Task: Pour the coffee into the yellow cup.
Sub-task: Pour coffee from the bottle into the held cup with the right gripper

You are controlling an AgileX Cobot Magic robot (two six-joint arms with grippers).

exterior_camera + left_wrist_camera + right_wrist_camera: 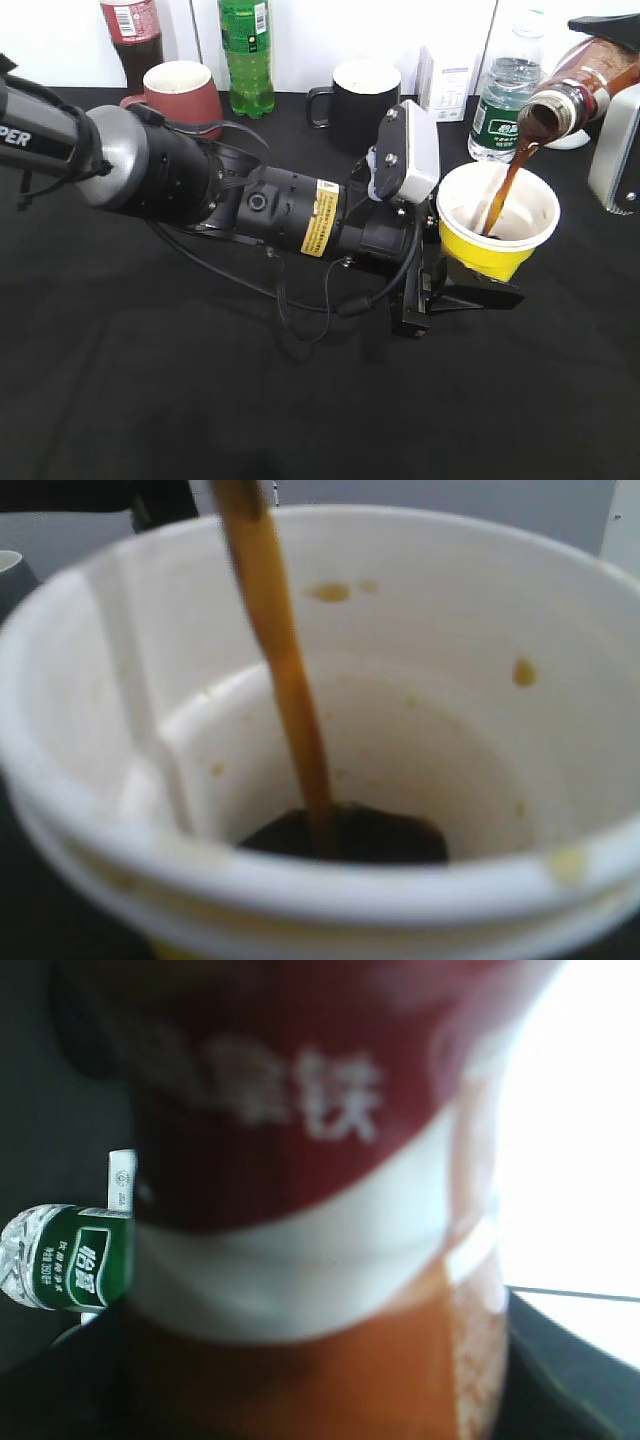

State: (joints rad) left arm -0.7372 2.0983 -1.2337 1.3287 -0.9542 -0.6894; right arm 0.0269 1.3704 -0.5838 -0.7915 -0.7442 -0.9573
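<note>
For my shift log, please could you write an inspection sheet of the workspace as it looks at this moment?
Surface: black cloth table, no spill seen.
Job's things: coffee bottle tilted at upper right; coffee stream falls into the yellow cup; small dark pool at the bottom, brown splashes on the white inside wall.
Clutter: dark red mug, black mug, green bottle, cola bottle, water bottle, white carton, all at the back.
Grippers: left gripper holds the cup low down; right gripper partly visible, bottle fills its wrist view.
Cables: black cable loops under the left arm.
Surroundings: white wall.
</note>
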